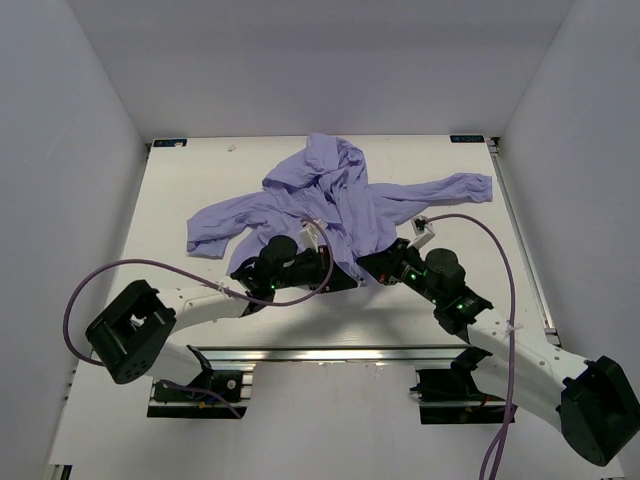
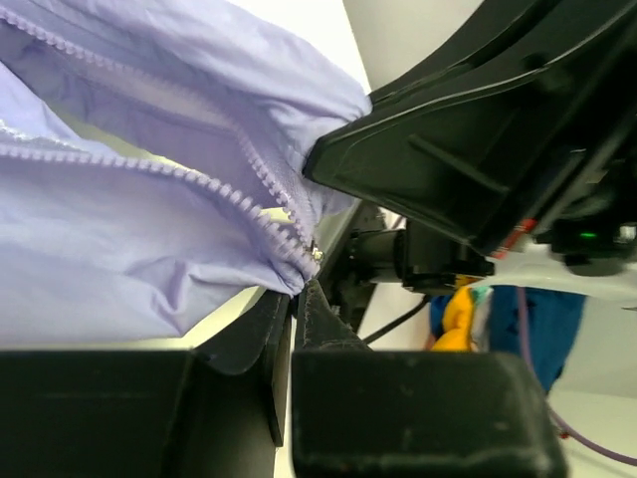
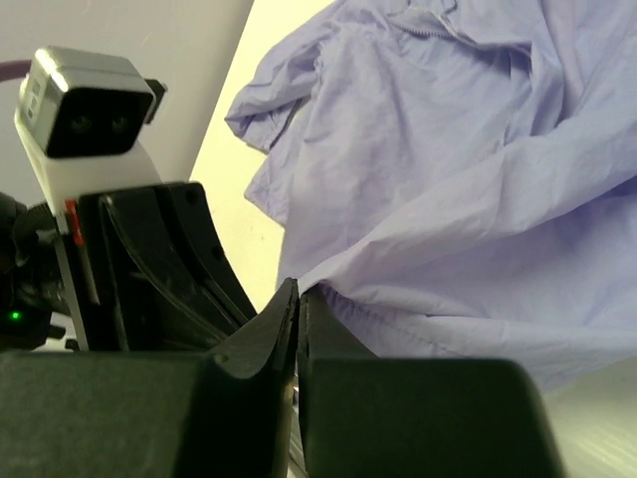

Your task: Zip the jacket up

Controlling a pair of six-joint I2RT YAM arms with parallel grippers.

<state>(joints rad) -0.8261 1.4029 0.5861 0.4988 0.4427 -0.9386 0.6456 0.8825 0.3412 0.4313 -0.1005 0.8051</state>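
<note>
The lavender jacket [image 1: 340,200] lies crumpled on the white table [image 1: 200,180], hood toward the back and sleeves spread to both sides. Its open zipper [image 2: 179,174] runs in two toothed rows that meet at a small metal slider [image 2: 317,254]. My left gripper [image 2: 296,291] is shut on the fabric just below that slider, at the jacket's near hem [image 1: 345,272]. Right beside it, my right gripper [image 3: 299,291] is shut on the hem of the jacket [image 3: 448,179]. In the top view the right gripper [image 1: 372,268] nearly touches the left one.
White walls enclose the table on three sides. An aluminium rail [image 1: 330,355] carries both arm bases along the near edge. Purple cables [image 1: 480,225] loop from each arm. The left wrist's white camera housing [image 3: 90,110] stands close beside the right fingers.
</note>
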